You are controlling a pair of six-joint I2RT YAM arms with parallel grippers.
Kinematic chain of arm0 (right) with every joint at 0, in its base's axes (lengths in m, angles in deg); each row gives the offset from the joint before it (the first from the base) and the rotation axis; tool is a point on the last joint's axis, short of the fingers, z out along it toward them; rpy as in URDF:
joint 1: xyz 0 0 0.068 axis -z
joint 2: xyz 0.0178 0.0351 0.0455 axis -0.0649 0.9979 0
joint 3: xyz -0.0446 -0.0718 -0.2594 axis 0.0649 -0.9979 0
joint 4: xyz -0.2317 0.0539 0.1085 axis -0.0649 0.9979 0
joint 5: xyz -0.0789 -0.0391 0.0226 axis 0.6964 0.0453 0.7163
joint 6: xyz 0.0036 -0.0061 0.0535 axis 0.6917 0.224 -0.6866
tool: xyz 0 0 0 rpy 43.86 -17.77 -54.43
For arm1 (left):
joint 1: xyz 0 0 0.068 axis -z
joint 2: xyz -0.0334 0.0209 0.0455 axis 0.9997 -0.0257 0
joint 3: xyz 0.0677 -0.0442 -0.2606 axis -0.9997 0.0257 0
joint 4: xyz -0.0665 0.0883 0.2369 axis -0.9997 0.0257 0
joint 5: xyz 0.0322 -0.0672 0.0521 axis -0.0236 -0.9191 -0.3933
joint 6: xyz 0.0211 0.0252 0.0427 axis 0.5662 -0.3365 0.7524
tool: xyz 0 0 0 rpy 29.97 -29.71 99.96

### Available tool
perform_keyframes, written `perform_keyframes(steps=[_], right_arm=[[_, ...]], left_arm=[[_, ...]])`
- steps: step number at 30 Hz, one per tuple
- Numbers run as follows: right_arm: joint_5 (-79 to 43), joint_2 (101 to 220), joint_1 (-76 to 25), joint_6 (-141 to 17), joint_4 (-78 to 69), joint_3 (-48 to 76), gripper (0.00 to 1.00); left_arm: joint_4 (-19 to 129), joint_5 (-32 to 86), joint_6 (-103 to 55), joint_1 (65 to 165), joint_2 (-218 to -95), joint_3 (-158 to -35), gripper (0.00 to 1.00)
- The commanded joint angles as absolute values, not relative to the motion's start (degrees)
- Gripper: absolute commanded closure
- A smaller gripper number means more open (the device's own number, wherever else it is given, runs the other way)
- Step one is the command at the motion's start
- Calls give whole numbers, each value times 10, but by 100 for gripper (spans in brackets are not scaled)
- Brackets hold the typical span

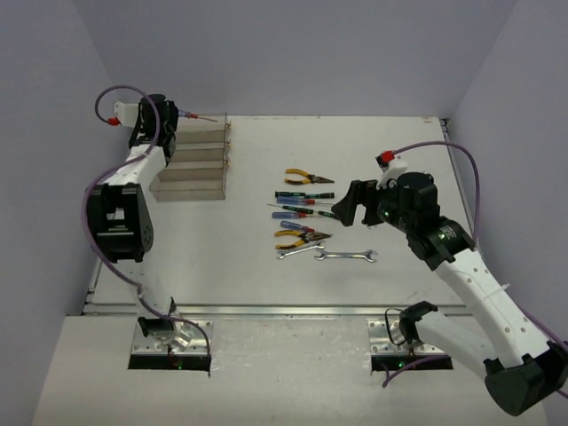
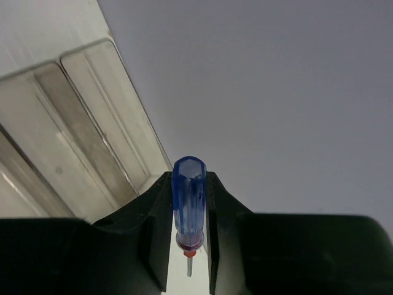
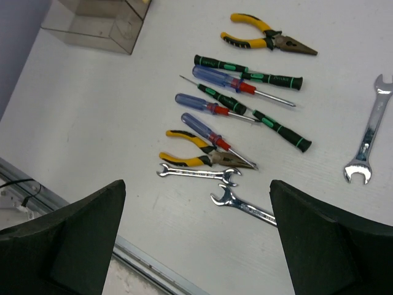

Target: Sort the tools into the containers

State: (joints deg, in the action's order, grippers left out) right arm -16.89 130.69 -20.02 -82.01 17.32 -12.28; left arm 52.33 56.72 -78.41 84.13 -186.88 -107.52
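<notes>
Left gripper (image 2: 189, 187): closed on the held screwdriver (image 2: 189, 200), with a black finger (image 2: 153, 215) pressed against each side of its clear blue handle.
Held screwdriver: in the wrist view its red collar and thin shaft point toward 6 o'clock. In the top view the shaft points toward 3 o'clock.
Containers (image 1: 191, 164): a stepped row of clear bins at 10 o'clock on the table (image 1: 222, 275). The held screwdriver is raised at the row's 12 o'clock end. In the left wrist view the bins lie at 9 to 10 o'clock of the fingers.
Right gripper (image 1: 349, 206): spread wide and holding nothing, it hovers at 3 o'clock of the loose tools.
Upper pliers (image 3: 267, 40): yellow handles, at the cluster's 12 o'clock.
Black-green screwdrivers (image 3: 249, 70): four, one crossing the cluster's middle at a slant.
Blue screwdrivers (image 3: 206, 130): three, lying among the black-green ones.
Lower pliers (image 3: 196, 153): at 6 o'clock of the screwdrivers.
Near wrenches (image 3: 196, 173): two, just beside the lower pliers at 6 o'clock; one runs under the right finger's edge.
Third wrench (image 3: 368, 138): apart from the rest, at 3 o'clock in the right wrist view.
</notes>
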Motion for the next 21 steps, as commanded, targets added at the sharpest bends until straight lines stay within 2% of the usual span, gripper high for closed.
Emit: perform_keyframes(steps=[1, 5, 11, 15, 17, 20, 21], right_arm=[[-188, 1310, -202, -794, 172, -130, 1], [-187, 1328, -202, -786, 167, -136, 1], [-185, 1350, -201, -785, 161, -141, 1], [-182, 1352, -202, -783, 158, -146, 1], [-172, 1354, -202, -778, 160, -146, 1], [-162, 1360, -202, -771, 160, -144, 1], [-162, 1364, -202, -770, 160, -142, 1]], left_arm=[[457, 557, -789, 801, -1979, -1178, 100], [421, 545, -779, 796, -2077, -1265, 100], [445, 538, -782, 798, -2172, -1384, 100], [440, 535, -785, 798, -2195, -1383, 98], [411, 528, -793, 798, -2188, -1349, 80], [415, 518, -795, 798, -2187, -1347, 62], [418, 514, -798, 799, -2183, -1346, 60]])
